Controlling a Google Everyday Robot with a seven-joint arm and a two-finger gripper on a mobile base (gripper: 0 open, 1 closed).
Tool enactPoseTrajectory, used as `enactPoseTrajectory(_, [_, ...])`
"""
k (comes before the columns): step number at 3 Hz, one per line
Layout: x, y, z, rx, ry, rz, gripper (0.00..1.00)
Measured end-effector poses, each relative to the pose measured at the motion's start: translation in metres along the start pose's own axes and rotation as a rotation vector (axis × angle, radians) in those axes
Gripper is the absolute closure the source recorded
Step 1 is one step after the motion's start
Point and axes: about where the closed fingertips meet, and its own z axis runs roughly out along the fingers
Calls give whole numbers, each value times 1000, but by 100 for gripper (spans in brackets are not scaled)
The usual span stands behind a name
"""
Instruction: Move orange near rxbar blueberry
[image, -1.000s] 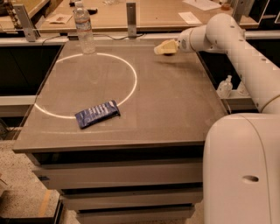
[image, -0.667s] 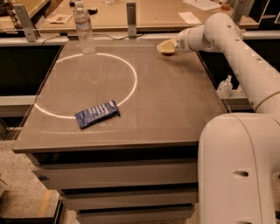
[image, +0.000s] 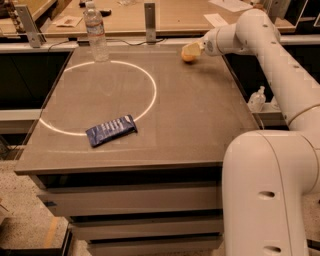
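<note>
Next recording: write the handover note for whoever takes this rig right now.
The claw is at the far right of the table, right over the orange; grasp not confirmed.
The rxbar blueberry lies flat at front left, on the white ring, far from the orange.
Done: approach.
Left: secure the orange, carry it across, set it beside the bar.
</note>
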Motion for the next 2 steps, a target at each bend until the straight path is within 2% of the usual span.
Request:
enactPoseTrajectory(1, [-5,-3,-8,1,-6,-10,100])
enactPoseTrajectory(2, [0,-4,-18,-4,8,-7,100])
